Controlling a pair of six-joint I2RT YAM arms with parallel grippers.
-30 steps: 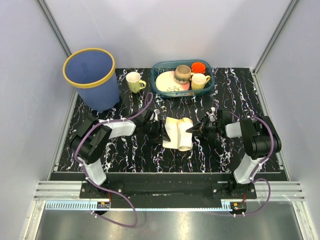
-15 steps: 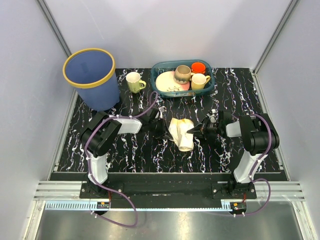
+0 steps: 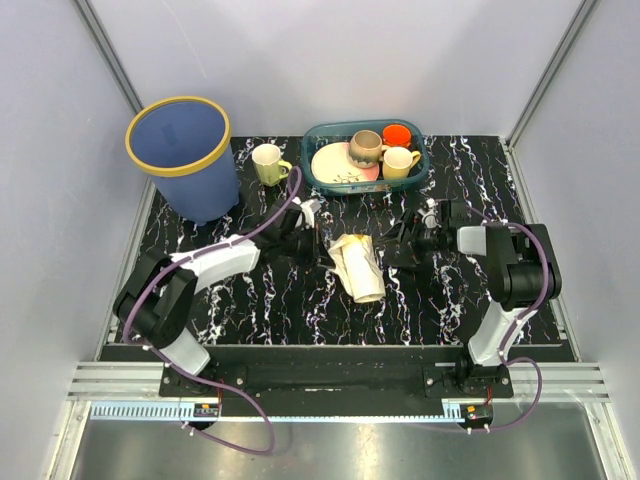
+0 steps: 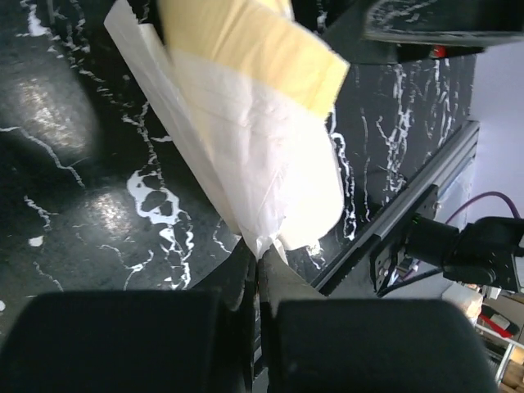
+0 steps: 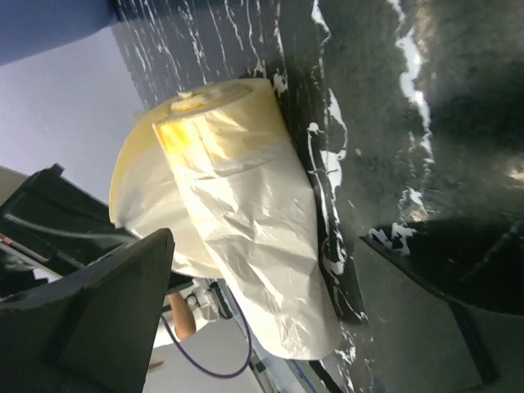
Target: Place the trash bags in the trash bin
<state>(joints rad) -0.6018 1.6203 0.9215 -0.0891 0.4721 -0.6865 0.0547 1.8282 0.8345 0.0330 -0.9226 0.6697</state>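
Trash bags (image 3: 358, 266) lie rolled up in the middle of the frame on the dark tabletop (image 3: 260, 300). Your left tool (image 3: 320, 245) is pressed together and pinches a thin edge of the trash bags. Your right tool (image 3: 393, 247) is spread wide, just to the right of them. The blue trash bin (image 3: 200, 188) stands in the upper left, well apart.

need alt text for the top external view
A pale bundle of trash bags lies on the black table, one edge pinched by the left gripper, the right gripper open beside it. The blue trash bin stands far left, near a mug and a teal basket of dishes.
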